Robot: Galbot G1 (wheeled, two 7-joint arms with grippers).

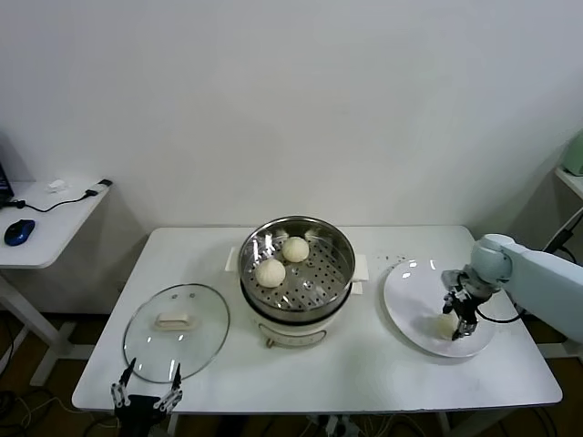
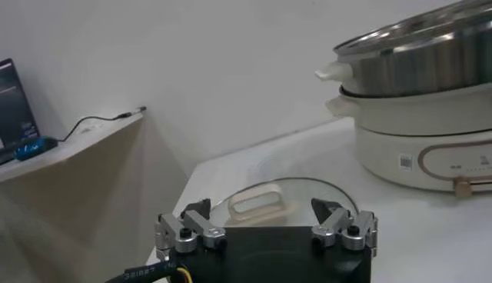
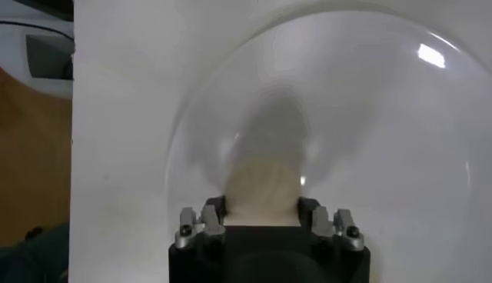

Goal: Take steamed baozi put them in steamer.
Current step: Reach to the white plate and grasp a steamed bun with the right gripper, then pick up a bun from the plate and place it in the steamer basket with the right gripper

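Baozi placement: two steamed baozi [image 1: 281,260] rest side by side on the perforated floor of the steamer [image 1: 339,264], left of the basket's centre, and a third bun [image 1: 445,326] sits on the white plate [image 1: 408,296] at the right of the head view. Listed by size, the white table [image 1: 364,369] fills the lower half of the head view and carries the steamer, lid and plate. The steamer, a shiny steel basket on a white pot base, stands at frame centre. The glass lid [image 1: 176,332] with its white handle lies flat at lower left, close beside the steamer. The plate lies at right, just beside the steamer's side handle. A side desk [image 1: 55,223] at the left edge of the frame holds a blue mouse [image 1: 18,232] and a cable. The right gripper [image 1: 453,326] is down over the plate, its fingers standing on either side of the third bun and touching its flanks; the right wrist view shows the bun [image 3: 263,191] filling the gap between the two fingers [image 3: 201,223]. The left gripper [image 1: 146,395] waits at the lower left edge of the frame, near the table's front edge by the lid, with its fingers [image 2: 188,231] spread wide and nothing between them.
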